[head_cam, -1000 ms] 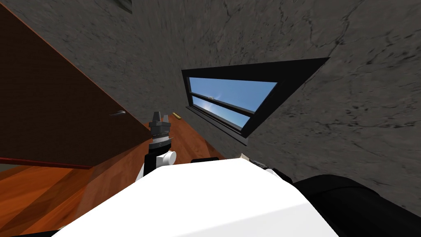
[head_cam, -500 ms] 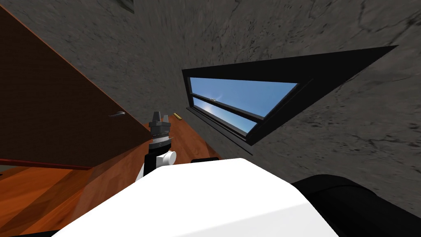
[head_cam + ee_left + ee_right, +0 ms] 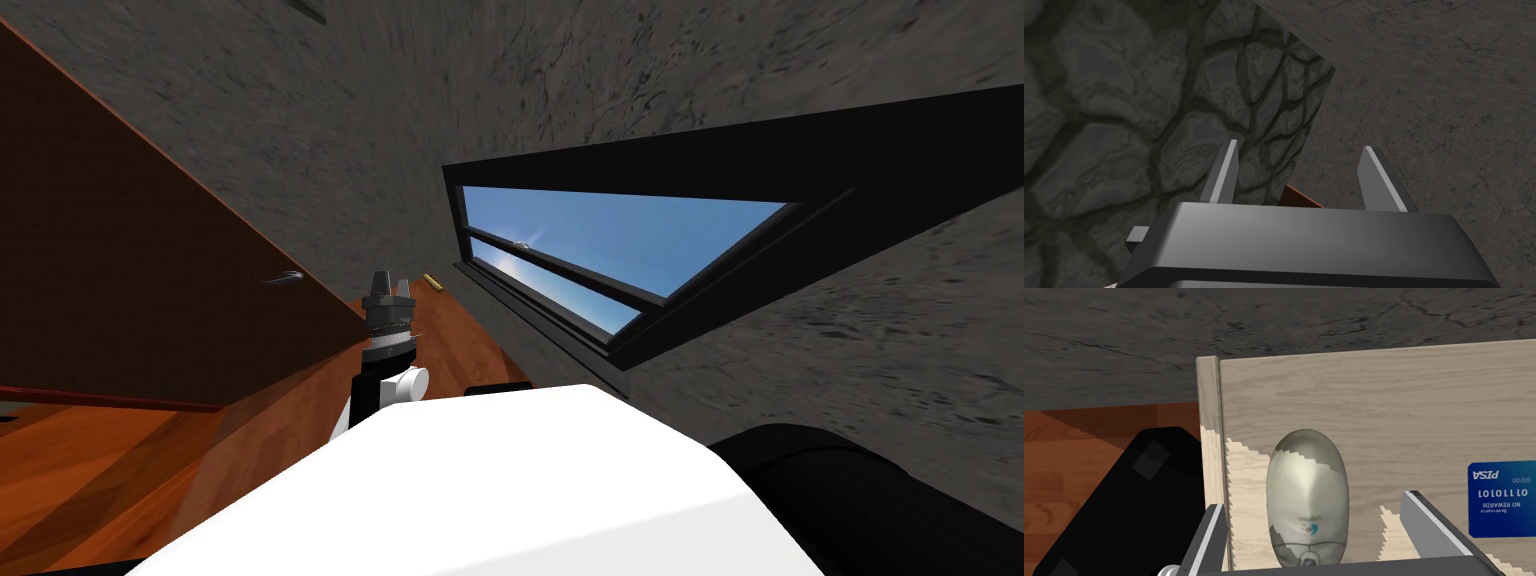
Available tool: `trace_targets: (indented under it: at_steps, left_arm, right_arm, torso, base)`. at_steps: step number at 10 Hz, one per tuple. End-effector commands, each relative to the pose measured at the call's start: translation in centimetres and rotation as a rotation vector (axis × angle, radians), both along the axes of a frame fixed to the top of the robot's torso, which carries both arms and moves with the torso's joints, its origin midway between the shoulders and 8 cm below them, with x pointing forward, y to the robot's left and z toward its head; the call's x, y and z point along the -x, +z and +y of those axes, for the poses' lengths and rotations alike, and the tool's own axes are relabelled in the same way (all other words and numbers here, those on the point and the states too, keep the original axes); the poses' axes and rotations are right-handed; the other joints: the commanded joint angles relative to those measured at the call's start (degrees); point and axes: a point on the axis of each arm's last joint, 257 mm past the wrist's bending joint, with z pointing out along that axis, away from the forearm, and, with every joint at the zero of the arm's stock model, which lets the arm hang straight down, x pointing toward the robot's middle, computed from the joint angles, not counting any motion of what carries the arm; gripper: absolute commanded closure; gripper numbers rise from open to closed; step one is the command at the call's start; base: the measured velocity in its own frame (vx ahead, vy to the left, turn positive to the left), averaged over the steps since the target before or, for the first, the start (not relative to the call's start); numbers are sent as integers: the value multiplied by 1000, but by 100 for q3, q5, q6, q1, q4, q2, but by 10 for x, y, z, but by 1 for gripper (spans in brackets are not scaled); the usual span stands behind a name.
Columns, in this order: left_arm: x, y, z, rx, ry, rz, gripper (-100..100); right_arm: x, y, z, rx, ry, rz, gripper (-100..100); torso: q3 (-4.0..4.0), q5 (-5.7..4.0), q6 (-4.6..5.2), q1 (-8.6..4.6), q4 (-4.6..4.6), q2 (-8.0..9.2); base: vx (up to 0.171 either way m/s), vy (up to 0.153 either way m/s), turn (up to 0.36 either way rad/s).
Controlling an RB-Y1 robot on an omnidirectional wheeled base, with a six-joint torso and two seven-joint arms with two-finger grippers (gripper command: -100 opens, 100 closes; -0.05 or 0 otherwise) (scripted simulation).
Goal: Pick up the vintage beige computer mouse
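The greyish-beige mouse (image 3: 1306, 493) lies on a pale wooden board (image 3: 1374, 413), below the spread fingers of the right gripper (image 3: 1314, 500), and neither blade touches it yet. A blue card (image 3: 1501, 498) lies on the same board, off to one side. Over the last second the head's camera has swung, so the window (image 3: 620, 240) stretches wider across its view. The left gripper (image 3: 388, 285) holds its place, fingers also apart and empty. I'd judge the approach not yet done, with the lowering and the closing left.
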Motion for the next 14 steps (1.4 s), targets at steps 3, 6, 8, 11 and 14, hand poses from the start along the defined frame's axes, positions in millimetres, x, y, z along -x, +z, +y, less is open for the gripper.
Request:
trace_targets:
  at_steps: [3,6,8,11,14]
  left_arm:
    - [0,0,0,0,0,0,0]
    - [0,0,0,0,0,0,0]
    - [0,0,0,0,0,0,0]
    - [0,0,0,0,0,0,0]
    - [0,0,0,0,0,0,0]
  right_arm:
    - [-4,-12,10,-2,6,0,-100]
    - [-10,-18,17,-1,12,-1,-100]
    - [-10,-18,17,0,13,-1,100]
    - [-10,-18,17,0,13,-1,100]
    - [2,-1,1,-3,-2,2,100]
  torso:
    - [8,2,-1,10,4,14]
    - [8,-2,-1,-1,4,14]
    - [11,2,-1,13,5,19]
    - [10,-1,-2,9,5,18]
    - [13,6,-5,20,5,22]
  base:
    - [10,-23,-19]
    - [9,-39,-44]
    - [0,0,0]
    - [0,0,0]
    - [-10,36,66]
